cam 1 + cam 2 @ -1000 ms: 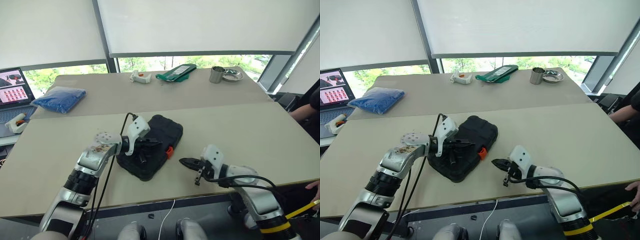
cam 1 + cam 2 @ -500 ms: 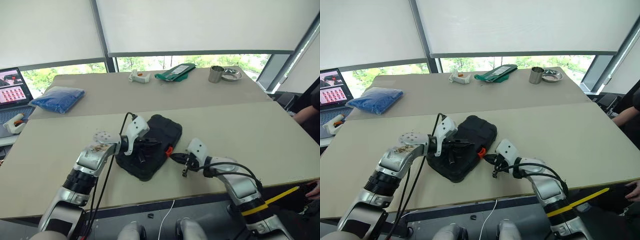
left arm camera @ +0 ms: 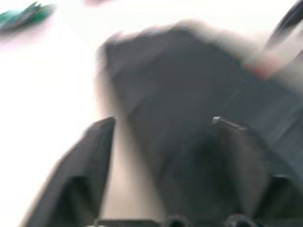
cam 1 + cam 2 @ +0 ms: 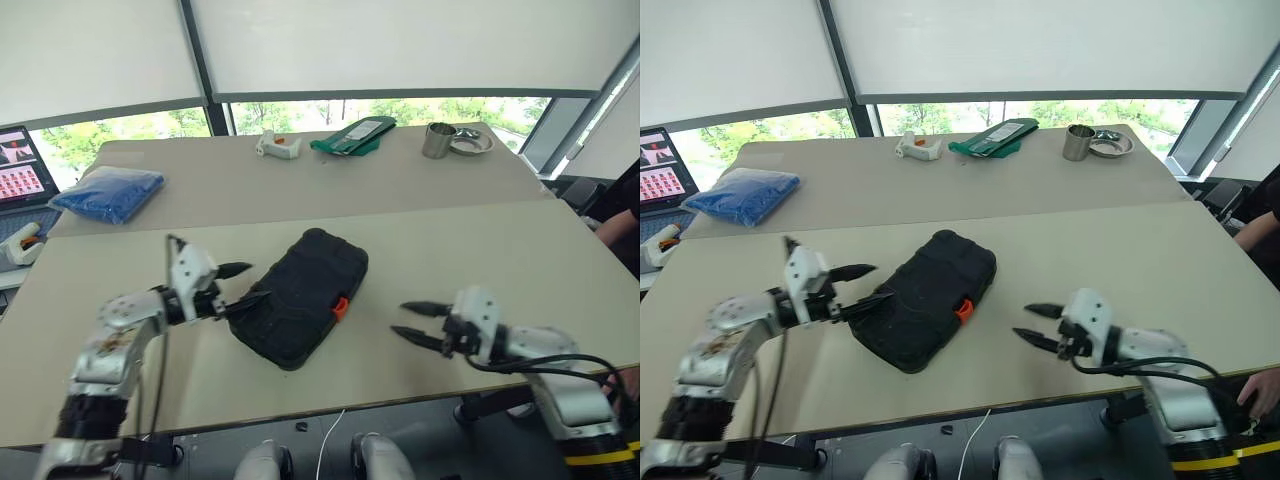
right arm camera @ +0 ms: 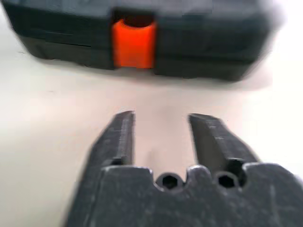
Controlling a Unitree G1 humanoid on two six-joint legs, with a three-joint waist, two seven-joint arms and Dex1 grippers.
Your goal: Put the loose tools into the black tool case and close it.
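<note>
Left hand spread, empty, just beside the case's left edge. Right hand spread, empty, apart on its latch side. Case closed, lying mid-surface.

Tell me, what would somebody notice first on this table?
The black case in the middle of the near table, shut, with a little orange latch on its edge. The left gripper sits open beside one end of it, and the right gripper is open too, off to the latch side, touching nothing.
</note>
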